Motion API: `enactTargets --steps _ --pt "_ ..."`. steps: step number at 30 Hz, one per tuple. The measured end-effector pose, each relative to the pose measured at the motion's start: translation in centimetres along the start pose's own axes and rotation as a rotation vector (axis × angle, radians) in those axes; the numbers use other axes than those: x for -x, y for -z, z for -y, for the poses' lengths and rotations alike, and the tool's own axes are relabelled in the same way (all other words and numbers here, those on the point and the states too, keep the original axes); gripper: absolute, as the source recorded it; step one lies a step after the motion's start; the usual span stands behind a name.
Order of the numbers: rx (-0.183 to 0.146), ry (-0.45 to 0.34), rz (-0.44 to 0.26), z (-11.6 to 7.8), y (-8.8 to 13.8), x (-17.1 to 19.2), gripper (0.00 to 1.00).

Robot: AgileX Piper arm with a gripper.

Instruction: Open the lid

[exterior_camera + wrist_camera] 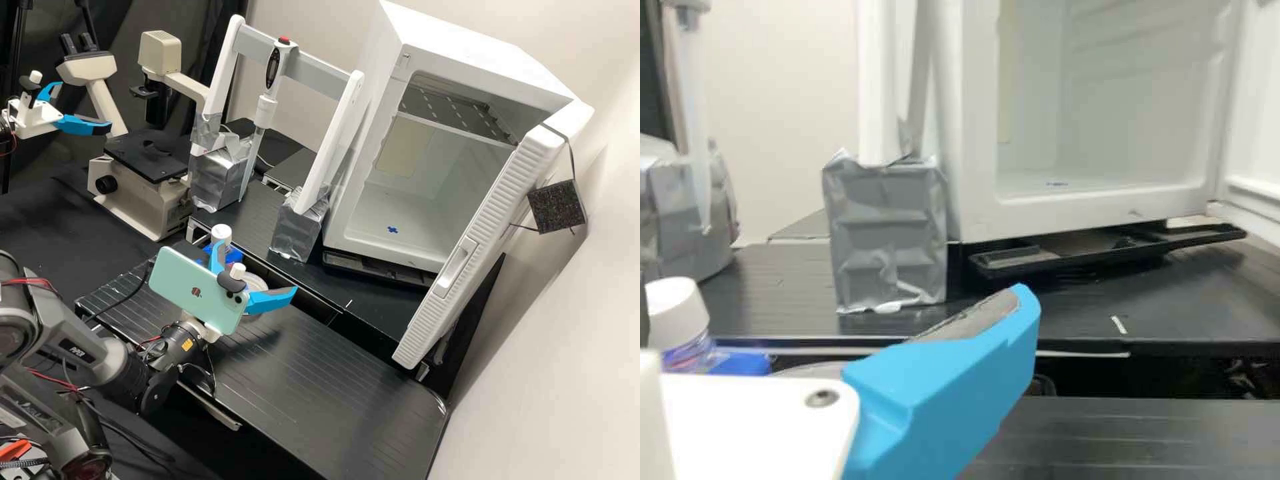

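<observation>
From my station I'm seeing a small white fridge (500, 60) standing beyond the claw and off to its right, its door (480, 233) hanging open. Straight ahead of the claw, a foil-wrapped block (885, 235) is carrying one leg of a white frame (333, 140); an electronic pipette (267, 110) is hanging in the middle of that frame. The other foil-wrapped block (217, 177) is standing ahead and to the claw's left, with a microscope (150, 157) sitting farther left. Below the claw a black ribbed shelf (320, 380) is stretching away. A mint-green phone (193, 287) is riding just behind the fingers and hiding part of the claw from the high camera.

Closer in, a bottle (690, 355) is standing just past the claw on its left beside something blue (740, 363), and its white lid (221, 233) is sitting on top. A clear round dish (257, 281) is showing behind the gap between the fingers; I can't tell whether this dish or the bottle is the one I'm meant to open.

I'm running the claw (257, 265) released, its two blue fingers spreading wide apart. I'm not seeing anything pinched between them, and I can't tell whether either one is touching the dish.
</observation>
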Motion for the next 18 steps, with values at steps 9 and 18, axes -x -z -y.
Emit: enactTargets --steps 9,18 --pt "-0.005 0.073 0.010 0.81 -0.52 -0.22 1.00" --pt "0.020 0.105 0.010 0.87 -0.95 -0.07 1.00"
